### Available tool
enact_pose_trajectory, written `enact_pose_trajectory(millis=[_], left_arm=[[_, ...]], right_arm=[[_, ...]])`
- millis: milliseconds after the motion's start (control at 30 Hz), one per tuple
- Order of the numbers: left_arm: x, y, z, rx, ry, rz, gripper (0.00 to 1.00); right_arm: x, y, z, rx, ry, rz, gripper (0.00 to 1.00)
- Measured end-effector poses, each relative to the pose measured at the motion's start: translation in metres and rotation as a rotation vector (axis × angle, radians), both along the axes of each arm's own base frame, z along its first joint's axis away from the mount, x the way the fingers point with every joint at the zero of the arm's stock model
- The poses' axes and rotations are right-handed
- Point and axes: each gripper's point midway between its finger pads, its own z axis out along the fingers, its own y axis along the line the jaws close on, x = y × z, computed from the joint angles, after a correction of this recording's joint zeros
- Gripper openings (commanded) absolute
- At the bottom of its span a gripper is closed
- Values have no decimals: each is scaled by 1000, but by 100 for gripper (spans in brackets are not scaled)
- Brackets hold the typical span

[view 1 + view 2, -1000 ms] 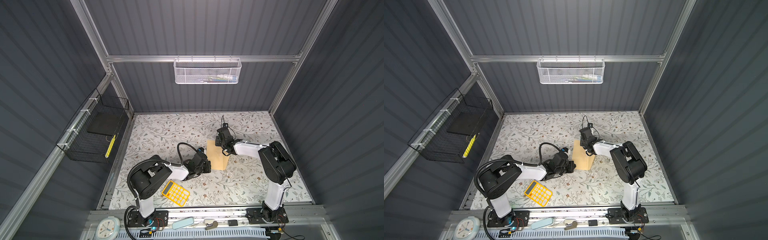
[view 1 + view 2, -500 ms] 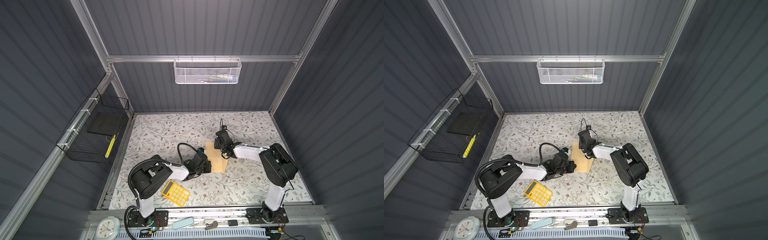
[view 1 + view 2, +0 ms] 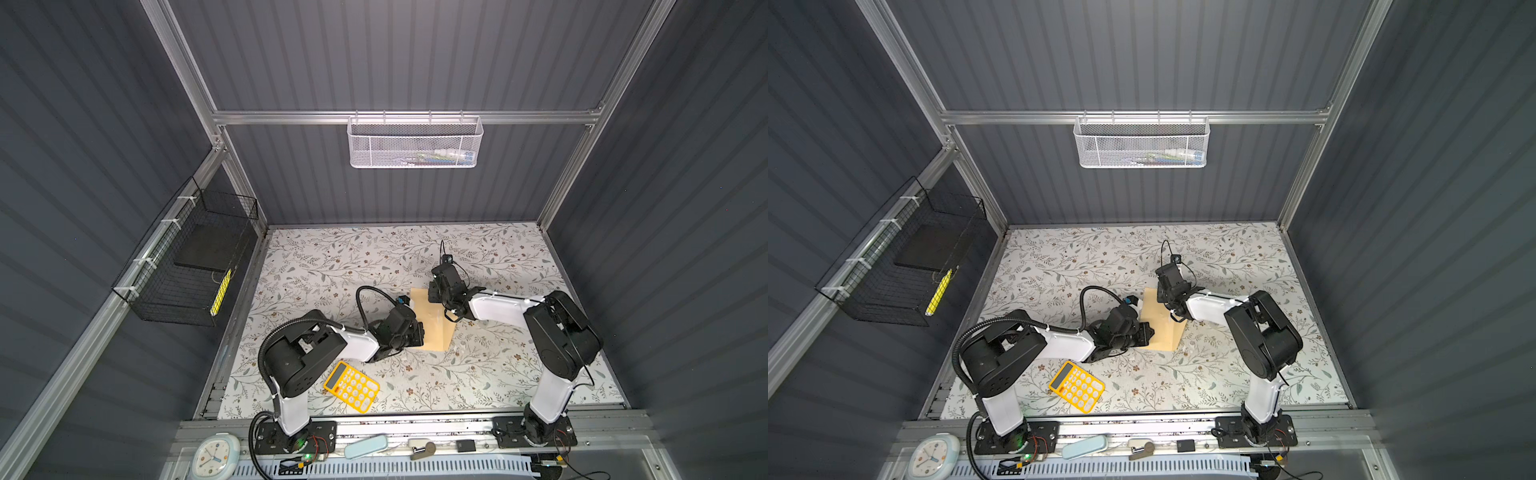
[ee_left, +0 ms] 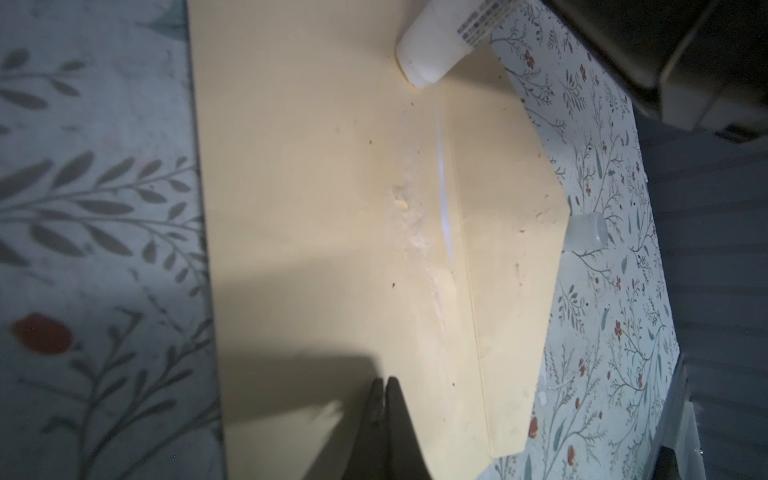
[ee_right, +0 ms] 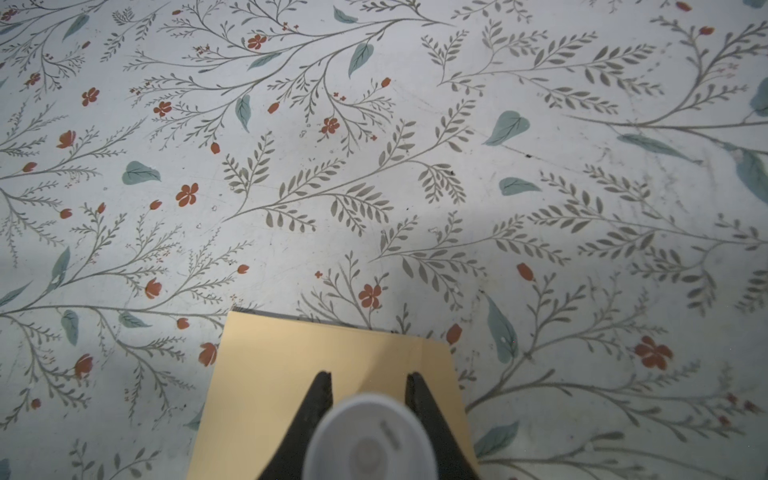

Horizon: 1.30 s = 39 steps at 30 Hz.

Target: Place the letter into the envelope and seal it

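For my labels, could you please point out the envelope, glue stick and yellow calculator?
envelope point(image 4: 311, 187), left wrist view, on its main panel.
glue stick point(image 4: 440, 43), left wrist view, on the white tube.
yellow calculator point(image 3: 353, 388), in a top view, on the keypad.

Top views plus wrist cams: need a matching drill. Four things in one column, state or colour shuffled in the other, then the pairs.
Things
1. left gripper
2. right gripper
3. calculator
4. envelope

States
A. clamped on the white glue stick
B. tan, lying flat
C. yellow, lying apart, untouched
D. jaws shut, empty, tips over the envelope

Pairs: 1-D, 2-A, 3-C, 4-B
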Motion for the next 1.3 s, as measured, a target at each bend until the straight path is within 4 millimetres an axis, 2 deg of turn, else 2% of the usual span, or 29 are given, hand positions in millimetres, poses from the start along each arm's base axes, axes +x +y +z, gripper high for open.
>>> enact_pose_trajectory(millis=[433,667,867,1100,1300], left_arm=[[3,-2,0,-16,-9,12,0],[4,-2,0,-20,-11,18,0],[4,-2,0,-21,-9,21,0],[4,-1,-1,-25,-14,23,0],[4,-1,-1,-26,-18,25,0]], right_arm=[[-17,4,-1,34,25,10,0],[-39,17,-8,61,69,52,0],[-50,17,-15,65,104,59,0],[-57,15,-12,59,135,66,0],[-61,21,-5,69,176,90,0]])
